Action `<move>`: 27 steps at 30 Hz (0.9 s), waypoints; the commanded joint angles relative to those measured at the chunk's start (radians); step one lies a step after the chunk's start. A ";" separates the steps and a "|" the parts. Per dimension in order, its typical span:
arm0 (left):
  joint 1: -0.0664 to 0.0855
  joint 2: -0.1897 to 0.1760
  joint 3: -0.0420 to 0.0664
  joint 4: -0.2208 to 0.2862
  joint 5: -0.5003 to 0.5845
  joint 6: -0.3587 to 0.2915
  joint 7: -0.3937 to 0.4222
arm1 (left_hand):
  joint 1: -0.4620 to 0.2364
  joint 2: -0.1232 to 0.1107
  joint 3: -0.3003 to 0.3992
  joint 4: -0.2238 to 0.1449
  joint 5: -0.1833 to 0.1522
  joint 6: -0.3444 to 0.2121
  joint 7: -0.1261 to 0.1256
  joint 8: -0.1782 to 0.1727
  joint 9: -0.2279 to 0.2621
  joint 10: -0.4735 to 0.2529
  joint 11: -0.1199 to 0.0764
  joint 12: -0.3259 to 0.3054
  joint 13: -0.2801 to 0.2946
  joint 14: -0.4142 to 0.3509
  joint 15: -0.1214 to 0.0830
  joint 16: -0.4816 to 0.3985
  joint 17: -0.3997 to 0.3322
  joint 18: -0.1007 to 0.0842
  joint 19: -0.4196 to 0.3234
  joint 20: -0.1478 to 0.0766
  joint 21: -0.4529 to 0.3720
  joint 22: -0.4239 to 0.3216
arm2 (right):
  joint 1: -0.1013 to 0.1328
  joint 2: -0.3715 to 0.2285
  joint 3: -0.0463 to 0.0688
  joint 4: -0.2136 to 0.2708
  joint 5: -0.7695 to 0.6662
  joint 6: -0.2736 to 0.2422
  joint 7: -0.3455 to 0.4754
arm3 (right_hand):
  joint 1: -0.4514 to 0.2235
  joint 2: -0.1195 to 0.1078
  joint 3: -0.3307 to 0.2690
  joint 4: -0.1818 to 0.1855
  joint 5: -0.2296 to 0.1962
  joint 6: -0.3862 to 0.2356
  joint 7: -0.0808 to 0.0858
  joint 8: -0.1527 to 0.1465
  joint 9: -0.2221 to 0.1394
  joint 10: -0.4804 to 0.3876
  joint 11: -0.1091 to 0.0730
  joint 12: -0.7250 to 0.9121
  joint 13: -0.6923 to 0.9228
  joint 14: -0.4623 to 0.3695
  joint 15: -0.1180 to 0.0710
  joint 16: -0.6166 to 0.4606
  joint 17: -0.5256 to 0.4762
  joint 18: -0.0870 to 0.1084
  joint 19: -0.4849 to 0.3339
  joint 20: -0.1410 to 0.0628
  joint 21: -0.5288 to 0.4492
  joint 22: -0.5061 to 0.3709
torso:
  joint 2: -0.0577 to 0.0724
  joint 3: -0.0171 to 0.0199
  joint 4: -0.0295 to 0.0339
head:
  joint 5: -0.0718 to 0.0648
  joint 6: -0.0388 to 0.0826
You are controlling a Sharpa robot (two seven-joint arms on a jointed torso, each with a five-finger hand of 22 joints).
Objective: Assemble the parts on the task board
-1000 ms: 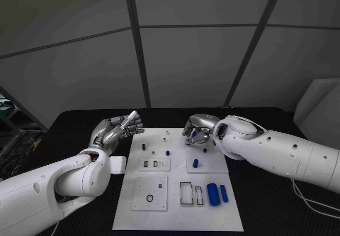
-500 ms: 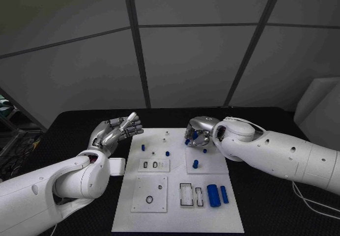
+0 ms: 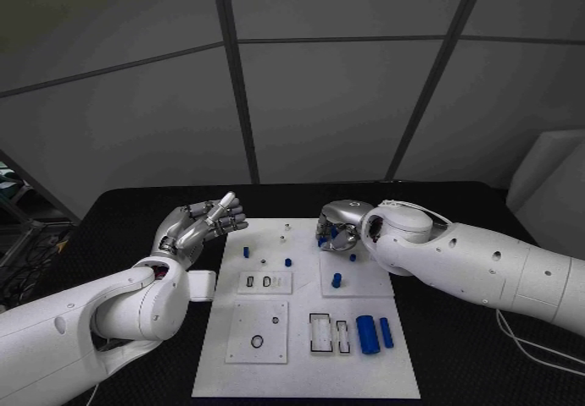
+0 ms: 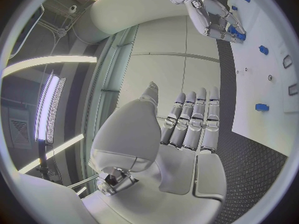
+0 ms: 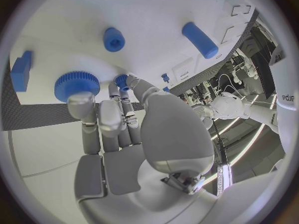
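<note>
The white task board (image 3: 305, 364) lies in the middle of the black table. My right hand (image 3: 339, 230) is curled down over its far part and pinches a small blue part (image 5: 121, 80) between thumb and finger. Another of its fingers rests on a blue toothed wheel (image 5: 76, 84) on the board. Close by are an upright blue peg (image 5: 114, 39) and a standing blue cylinder (image 5: 200, 40). My left hand (image 3: 201, 224) is raised beside the board's far left corner, fingers straight and apart, holding nothing; its palm (image 4: 187, 134) is bare.
Small blue pegs (image 3: 246, 251) (image 3: 336, 280) stand on the board's far half. Two blue cylinders (image 3: 366, 326) (image 3: 385, 331) lie beside rectangular slots (image 3: 320, 332) near the front. The white block (image 3: 201, 285) off the board's left edge is part of my left wrist. A blue block (image 5: 20, 69) lies at the board's edge.
My right hand has sunk lower onto the board's far part and shifted slightly left with the small blue part. The left hand has barely moved.
</note>
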 commanded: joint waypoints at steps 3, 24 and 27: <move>0.002 -0.002 0.001 0.003 -0.010 0.016 0.001 | 0.004 0.004 0.000 -0.004 -0.003 0.008 0.013 -0.007 -0.002 0.003 0.000 -0.004 -0.002 -0.003 0.004 -0.005 -0.001 -0.018 0.007 0.000 0.004 0.000 | 0.002 0.004 0.000 -0.006 -0.014 -0.004 -0.015 | 0.023 0.026 0.048 -0.002 -0.055 0.035 -0.003 0.013 0.004 0.039 -0.010 0.012 0.005 0.042 -0.010 0.035 0.036 -0.013 0.020 -0.003 0.035 0.046 | 0.003 0.0007 0.0004 | 0.001 -0.005; 0.002 -0.006 0.001 0.001 -0.010 0.012 -0.002 | 0.004 0.005 -0.004 -0.010 -0.003 0.002 0.017 -0.017 -0.002 -0.008 0.004 -0.014 -0.003 -0.004 0.007 -0.012 -0.002 -0.019 0.006 0.000 0.003 -0.001 | 0.017 0.041 0.001 -0.012 -0.007 -0.220 -0.046 | 0.040 0.017 0.122 -0.023 -0.055 0.063 0.001 0.016 0.004 0.067 -0.012 0.004 0.006 0.031 -0.012 0.061 0.050 -0.015 0.014 -0.004 0.062 0.073 | 0.005 0.0012 -0.0002 | 0.001 0.007; 0.002 -0.006 0.001 0.002 -0.010 0.011 -0.002 | 0.003 0.005 -0.004 -0.011 -0.003 0.001 0.017 -0.018 -0.002 -0.010 0.005 -0.016 -0.003 -0.004 0.007 -0.012 -0.002 -0.019 0.006 0.001 0.003 -0.002 | 0.020 0.072 0.001 -0.042 0.001 -0.225 -0.044 | 0.039 0.015 0.123 -0.023 -0.056 0.062 0.002 0.015 0.004 0.067 -0.012 0.003 0.006 0.030 -0.012 0.062 0.051 -0.015 0.013 -0.004 0.063 0.073 | 0.007 0.0010 0.0013 | 0.001 0.008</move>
